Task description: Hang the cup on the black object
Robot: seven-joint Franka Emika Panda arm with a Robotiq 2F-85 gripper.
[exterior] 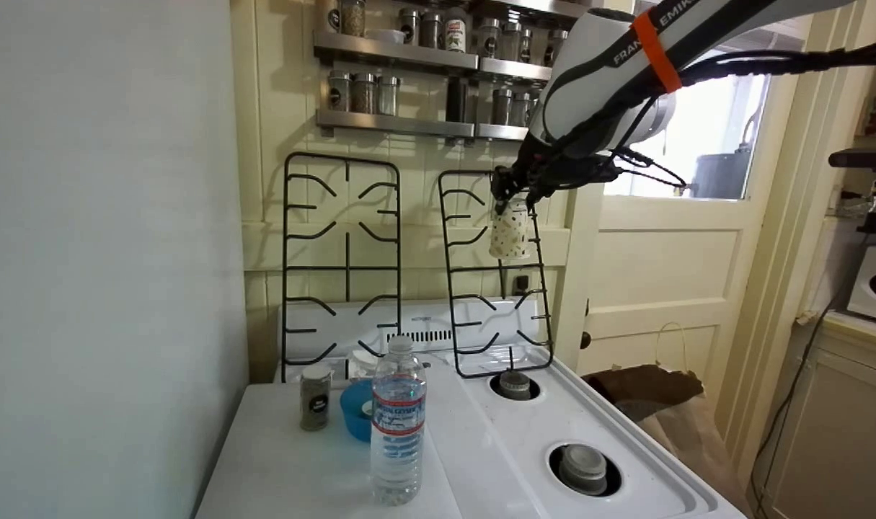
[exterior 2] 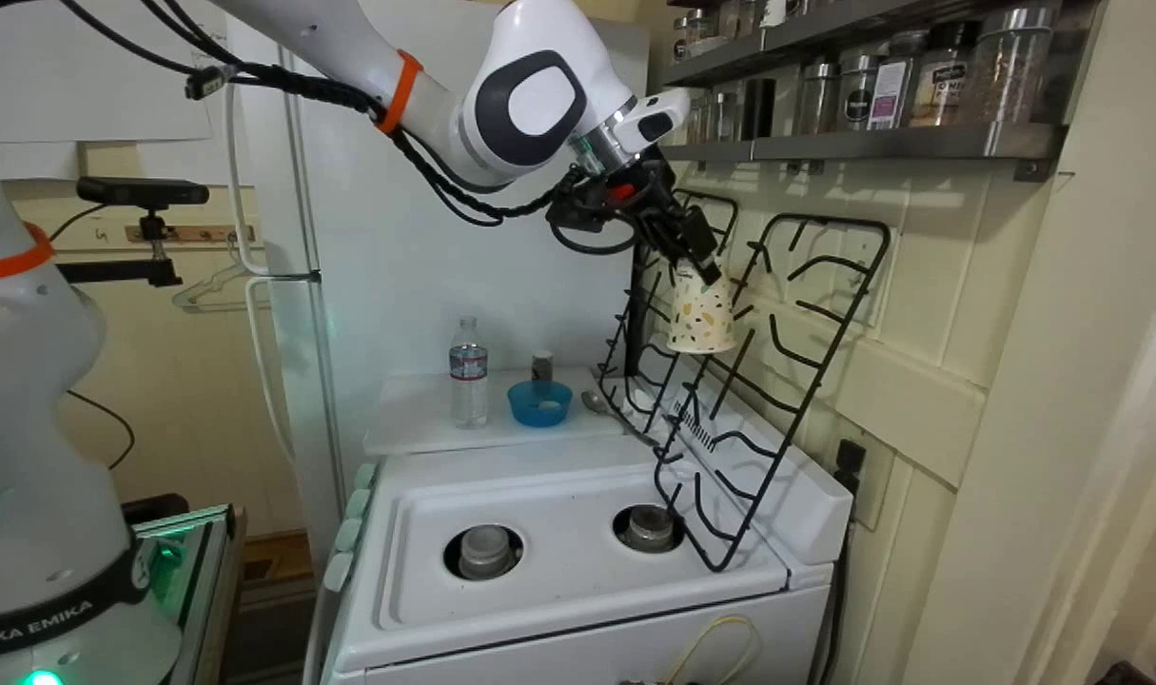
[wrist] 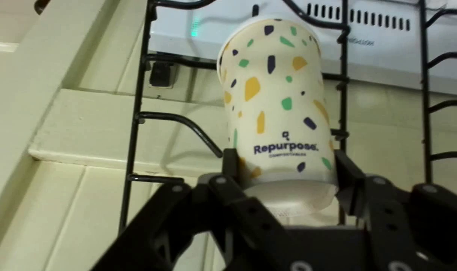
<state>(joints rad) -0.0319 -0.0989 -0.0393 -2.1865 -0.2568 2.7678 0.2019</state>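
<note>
The cup (exterior: pixel 510 241) is pale cream with coloured speckles and is upside down, its rim pointing down. It shows in both exterior views (exterior 2: pixel 701 319) and in the wrist view (wrist: pixel 277 94). My gripper (wrist: pixel 286 165) has a finger on each side of the cup near its base, and its fingers touch the cup. The black object (exterior: pixel 474 269) is a metal grate leaning on the stove's back; it also shows in an exterior view (exterior 2: pixel 798 409) and the wrist view (wrist: pixel 135 124). The cup is at its upper half; whether it touches a prong is hidden.
The twin grate (exterior: pixel 347 268) leans beside it. A water bottle (exterior: pixel 398 447), a blue bowl (exterior: pixel 355 411) and a spice jar (exterior: pixel 314 400) stand on the white surface. A spoon (exterior 2: pixel 625 416) lies nearby. Metal spice shelves (exterior: pixel 394 122) hang on the wall above.
</note>
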